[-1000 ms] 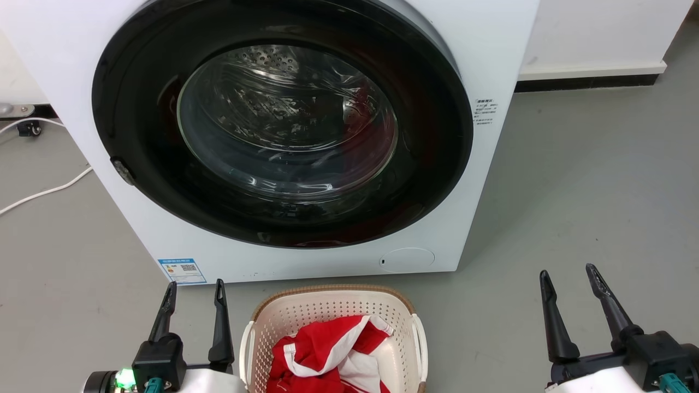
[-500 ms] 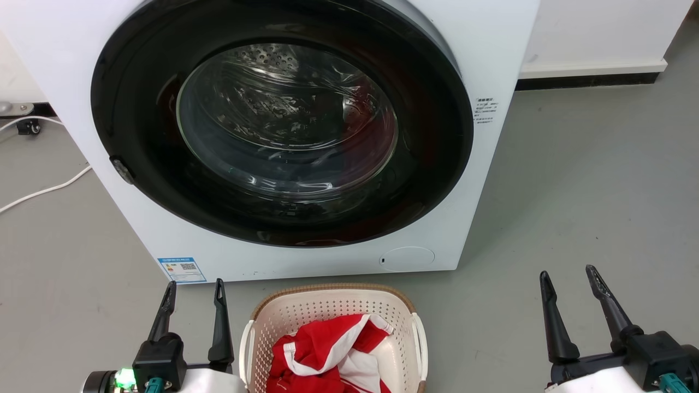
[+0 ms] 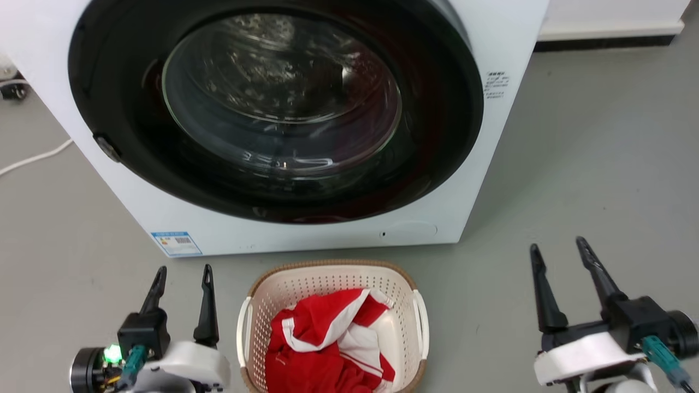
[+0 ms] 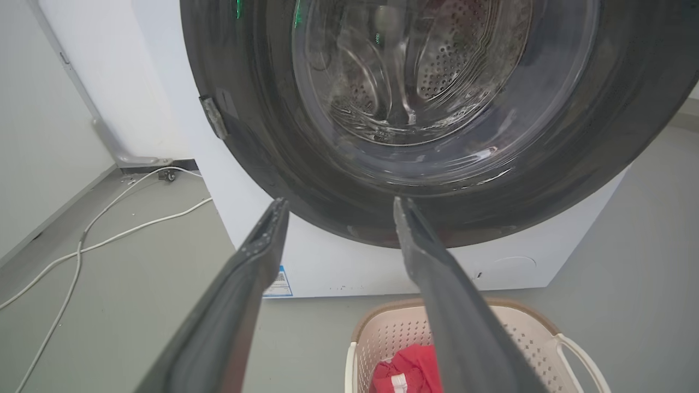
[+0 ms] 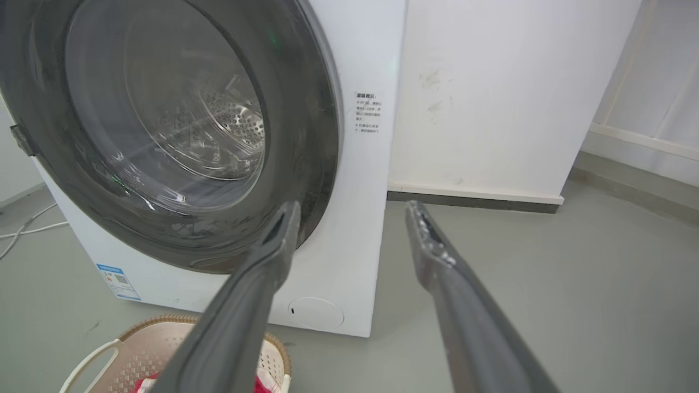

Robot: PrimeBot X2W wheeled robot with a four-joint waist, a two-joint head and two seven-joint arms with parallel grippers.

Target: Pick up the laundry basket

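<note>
Head view, nearest first: at 6 o'clock, sitting on the grey floor, the laundry basket, cream with perforated walls, a brown woven-look rim and white side handles, holding a crumpled red and white garment. At 7 o'clock, just beside the basket's left handle yet apart from it, the left gripper, fingers spread and grasping nothing, a green light glowing at its base. At 4 o'clock, well apart from the basket, the right gripper, likewise released and empty, pointing toward 12 o'clock. Farther off, from 10 to 1 o'clock, a white washing machine with a round dark door and glass centre; a blue label at its lower left corner, near the left gripper's tips. At 9 o'clock, a white cable lying on the floor. Farthest, at 1 o'clock, a white wall with a dark baseboard. Left wrist view: basket at 5 o'clock, below the door, partly behind one finger. Right wrist view: basket at 7 o'clock, partly hidden by one finger.
</note>
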